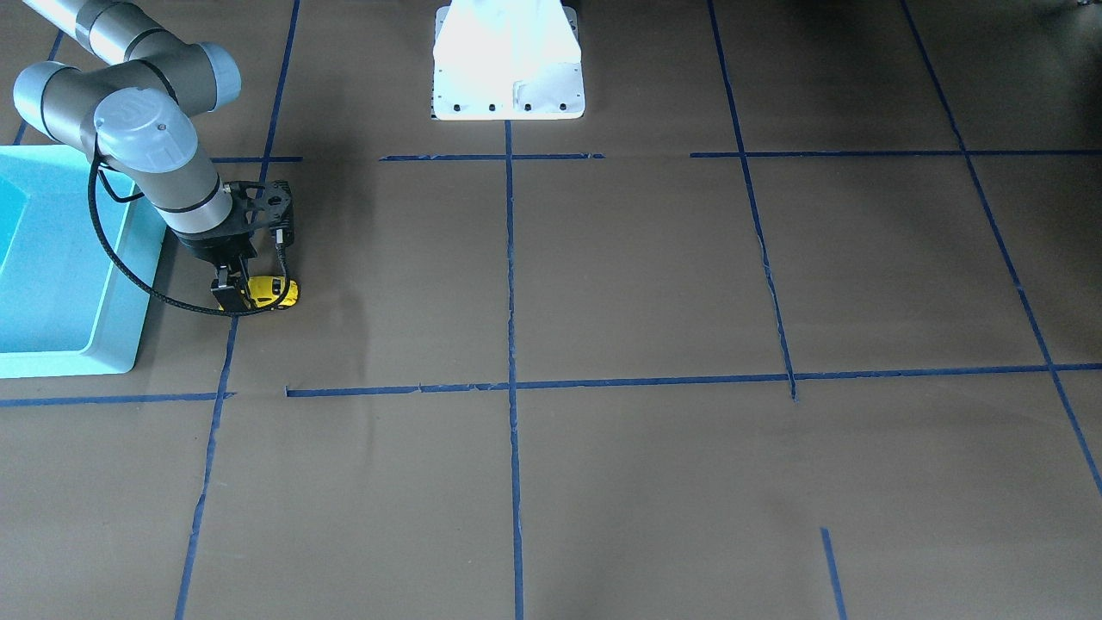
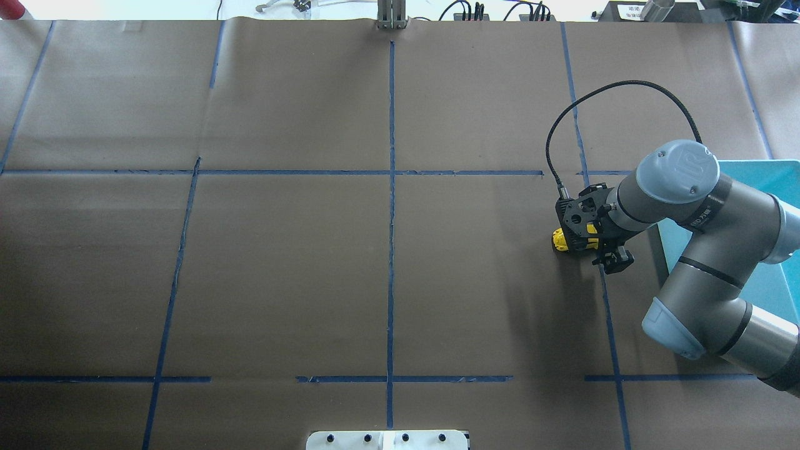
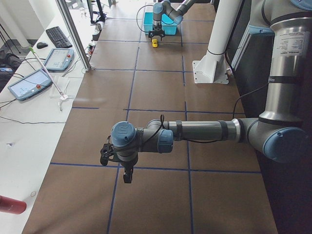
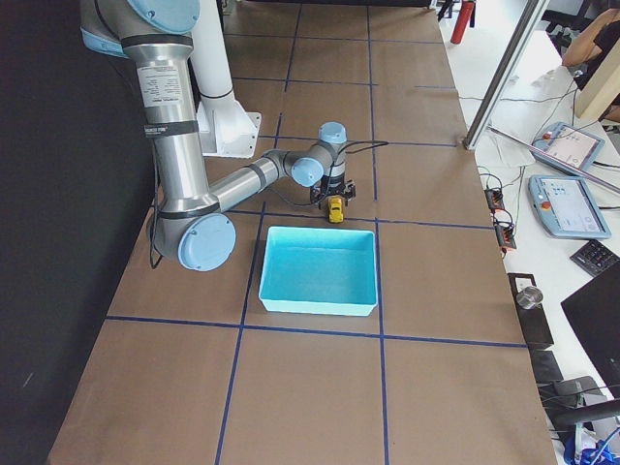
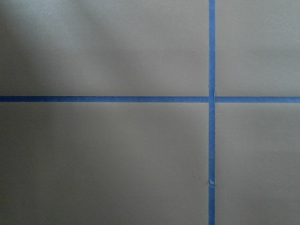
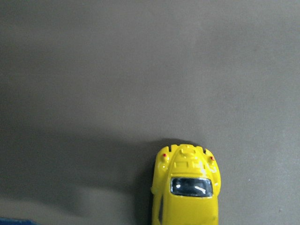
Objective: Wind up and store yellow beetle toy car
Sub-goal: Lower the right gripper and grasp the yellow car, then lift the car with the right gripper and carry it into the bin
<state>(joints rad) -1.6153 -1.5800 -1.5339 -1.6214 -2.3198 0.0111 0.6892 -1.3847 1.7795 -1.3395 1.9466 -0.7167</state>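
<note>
The yellow beetle toy car (image 1: 277,293) sits on the brown table just beside the light blue bin (image 1: 52,258). My right gripper (image 1: 234,294) reaches down over it, and its fingers are open, not yet closed on the car's body. In the overhead view the car's end (image 2: 558,239) sticks out from under the right gripper (image 2: 600,247). The right wrist view shows the car's roof and rear window (image 6: 187,192) at the bottom edge, with no fingers in sight. My left gripper (image 3: 117,168) shows only in the exterior left view, well above the table, and I cannot tell whether it is open or shut.
The bin (image 2: 750,194) is open-topped and lies under my right arm's elbow; it also shows in the exterior right view (image 4: 320,271). The robot's white base (image 1: 508,65) stands at the table's back middle. Blue tape lines (image 5: 211,98) cross the brown paper.
</note>
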